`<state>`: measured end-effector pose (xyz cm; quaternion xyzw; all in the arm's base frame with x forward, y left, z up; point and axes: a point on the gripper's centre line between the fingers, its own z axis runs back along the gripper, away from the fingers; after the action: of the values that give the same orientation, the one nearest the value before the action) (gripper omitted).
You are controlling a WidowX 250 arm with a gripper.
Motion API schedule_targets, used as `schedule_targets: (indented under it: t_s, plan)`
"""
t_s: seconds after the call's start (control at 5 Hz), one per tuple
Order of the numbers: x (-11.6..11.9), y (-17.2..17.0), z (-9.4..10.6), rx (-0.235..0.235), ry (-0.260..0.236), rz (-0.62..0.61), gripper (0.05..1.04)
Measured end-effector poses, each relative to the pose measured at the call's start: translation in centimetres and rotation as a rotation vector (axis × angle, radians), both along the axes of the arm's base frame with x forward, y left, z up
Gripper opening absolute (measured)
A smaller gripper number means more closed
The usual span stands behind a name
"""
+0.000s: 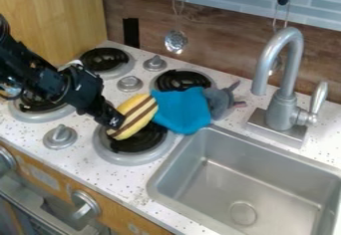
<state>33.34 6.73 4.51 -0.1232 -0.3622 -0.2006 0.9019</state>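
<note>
Slanting in from the left, a black robot arm (40, 74) has its gripper (113, 122) at the near end of a yellow, brown-striped toy (136, 115) over a stove burner (143, 142); whether it is clamped or apart, an onlooker cannot tell. Rightward lie a blue cloth (181, 110), a gray plush toy (218, 101) and a metal sink (230, 189).

bright, even light; soft glints on faucet (287, 87) (metal catches it); gentle shading inside sink (259, 184).

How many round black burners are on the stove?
4: back-left burner, back-right burner by the blue cloth, front-left burner partly behind the arm, and front-right burner partly under the yellow striped toy.
</note>
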Motion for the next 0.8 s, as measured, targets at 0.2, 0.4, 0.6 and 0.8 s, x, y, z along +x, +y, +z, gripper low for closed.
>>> schedule_targets:
  t_s: [0.2, 0.4, 0.6, 0.8]
  plan:
    - [0.0, 0.0, 0.0, 0.001, 0.000, 0.001, 0.442]
    - [-0.2, 0.0, 0.0, 0.011, 0.003, -0.013, 0.442]
    - [-0.7, 0.3, 2.0, 0.048, -0.034, -0.024, 0.322]
    - [-1.3, 1.4, 4.8, 0.119, -0.055, 0.016, 0.131]
